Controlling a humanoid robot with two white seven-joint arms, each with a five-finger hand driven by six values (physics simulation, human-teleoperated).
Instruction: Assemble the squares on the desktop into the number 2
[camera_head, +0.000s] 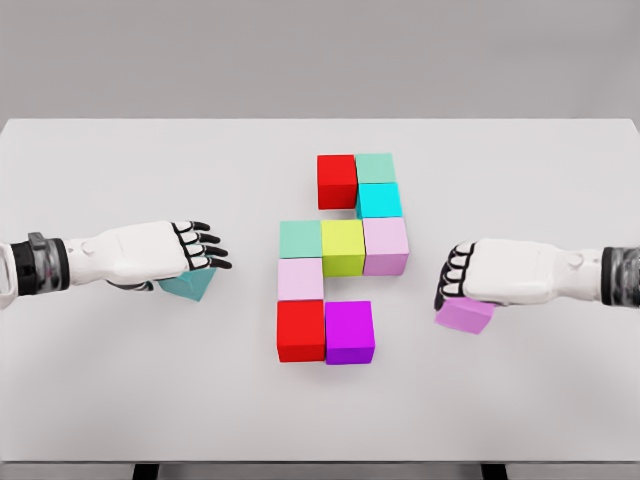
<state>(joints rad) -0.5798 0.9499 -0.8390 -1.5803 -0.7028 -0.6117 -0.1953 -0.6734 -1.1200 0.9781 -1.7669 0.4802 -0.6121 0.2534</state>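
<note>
Nine cubes sit joined in the middle of the white desktop (120, 400), already bent into most of a 2. Along the top, a red cube (337, 181) touches a mint-green cube (375, 168); a cyan cube (379, 200) sits just below the mint one. The middle row runs sea-green cube (300, 239), yellow-green cube (343, 247), pale pink cube (386, 245). Under the sea-green one comes a light pink cube (300, 279), then a second red cube (301, 330) with a magenta cube (350, 332) beside it.

Off to the left, the left hand (165, 251) lies over a teal cube (192, 285), its fingers stretched straight out past it; I can't tell if it grips. Off to the right, the right hand (490, 272) rests on an orchid-pink cube (466, 315), fingers curled down over its near edge, seemingly clasping it.
</note>
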